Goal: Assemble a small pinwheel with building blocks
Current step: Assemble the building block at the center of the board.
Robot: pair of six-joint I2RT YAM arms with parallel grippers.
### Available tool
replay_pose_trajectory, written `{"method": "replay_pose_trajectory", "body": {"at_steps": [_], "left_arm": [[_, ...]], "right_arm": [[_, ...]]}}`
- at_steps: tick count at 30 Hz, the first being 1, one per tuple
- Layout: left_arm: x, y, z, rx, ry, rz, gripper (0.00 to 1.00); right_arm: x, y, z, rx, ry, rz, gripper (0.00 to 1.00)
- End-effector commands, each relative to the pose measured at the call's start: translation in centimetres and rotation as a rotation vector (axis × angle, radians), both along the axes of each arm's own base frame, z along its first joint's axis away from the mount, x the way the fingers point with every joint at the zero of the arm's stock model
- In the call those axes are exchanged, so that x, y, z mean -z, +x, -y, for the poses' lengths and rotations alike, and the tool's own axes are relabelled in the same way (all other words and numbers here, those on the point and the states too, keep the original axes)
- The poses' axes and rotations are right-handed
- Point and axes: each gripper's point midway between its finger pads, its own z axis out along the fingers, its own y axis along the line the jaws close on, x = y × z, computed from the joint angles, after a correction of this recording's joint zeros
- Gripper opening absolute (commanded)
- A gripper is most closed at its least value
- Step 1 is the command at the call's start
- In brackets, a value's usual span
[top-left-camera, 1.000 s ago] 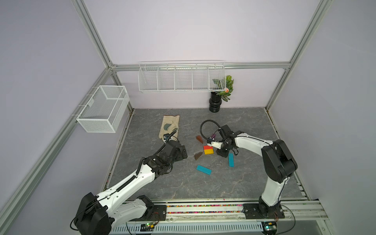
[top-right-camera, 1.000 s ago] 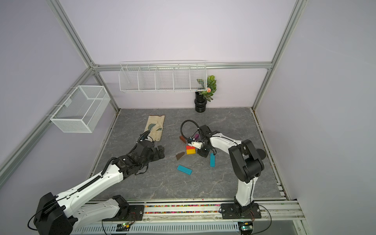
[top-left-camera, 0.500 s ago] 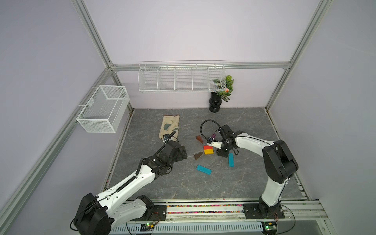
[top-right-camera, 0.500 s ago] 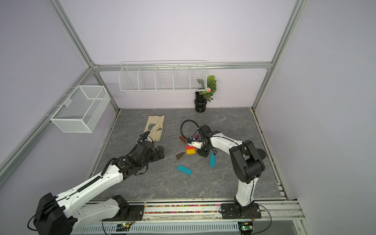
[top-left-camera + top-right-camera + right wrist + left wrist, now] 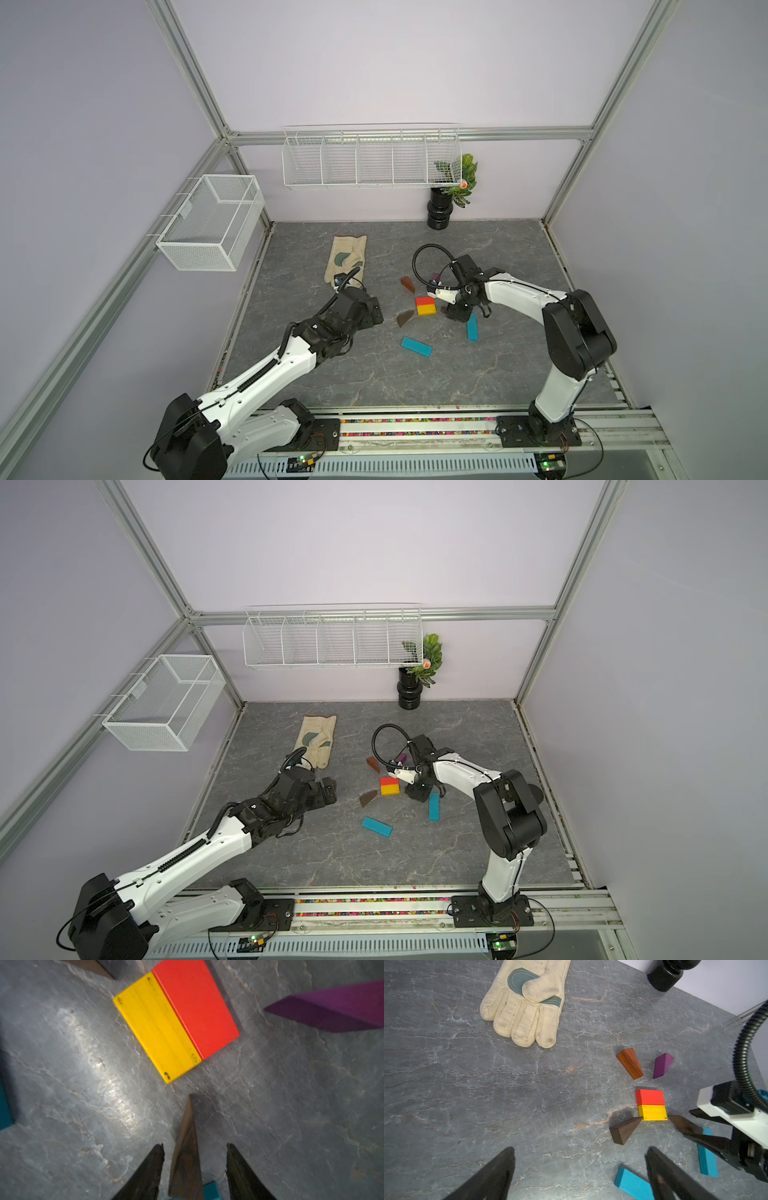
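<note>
Left wall: white mesh basket (image 5: 208, 224), hung above the grey stone-pattern table (image 5: 332, 374).

Cream work glove (image 5: 347, 259) lies flat, palm up, with a green palm patch. It is well apart from the blocks.

My left gripper (image 5: 580, 1150) hovers just in front of the glove's fingertips. The jaws are spread wide with nothing between them.

The pinwheel (image 5: 425, 305) is part-built at mid-table. From my left side:
- Dark brown wedge (image 5: 625, 1130) has its tip at a corner of the yellow block. Touching or nearly so; I cannot tell which.
- Red-brown wedge (image 5: 630, 1066) lies toward the back wall, near the red block but apart from it.
- Loose teal bar (image 5: 416, 347) lies skewed toward the rail, clear of the figure.
- Red block (image 5: 650, 1097) and yellow block (image 5: 652, 1112) are pressed together along their long sides and form the square centre. The yellow block has dark specks at its corners, too small to read as writing.
- Purple wedge (image 5: 662, 1065) lies beside the red-brown one, near the red block without touching it.
- Black vase with a green plant (image 5: 439, 210) stands at the back wall.

My right gripper (image 5: 194, 1144) is down at the table. The jaws are parted on either side of a second dark brown wedge (image 5: 186, 1147), with a gap showing on both sides, so the wedge is released. Its tip points at the yellow block's corner, a little short of it.

The second teal bar (image 5: 472, 327) lies just beside that wedge's wide end.
</note>
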Motion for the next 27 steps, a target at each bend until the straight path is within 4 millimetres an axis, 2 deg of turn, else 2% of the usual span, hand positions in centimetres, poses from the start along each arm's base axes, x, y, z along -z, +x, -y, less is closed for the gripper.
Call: {"method": "replay_pose_trajectory", "body": {"at_steps": [1, 18, 24, 27], "left_arm": [[-0.1, 0.1, 0.2, -0.007, -0.018, -0.001, 0.99], [0.2, -0.2, -0.1, -0.013, -0.01, -0.003, 0.99], [0.1, -0.2, -0.3, -0.017, -0.008, 0.0, 1.0], [0.0, -0.2, -0.3, -0.017, -0.01, 0.004, 1.0]], "right_arm": [[-0.5, -0.2, 0.9, 0.025, -0.013, 0.005, 0.52], [-0.3, 0.3, 1.6, 0.042, -0.035, 0.024, 0.51], [-0.6, 0.3, 1.4, 0.045, -0.023, 0.023, 0.51], [-1.4, 0.0, 0.9, 0.054, 0.009, 0.02, 0.52]]}}
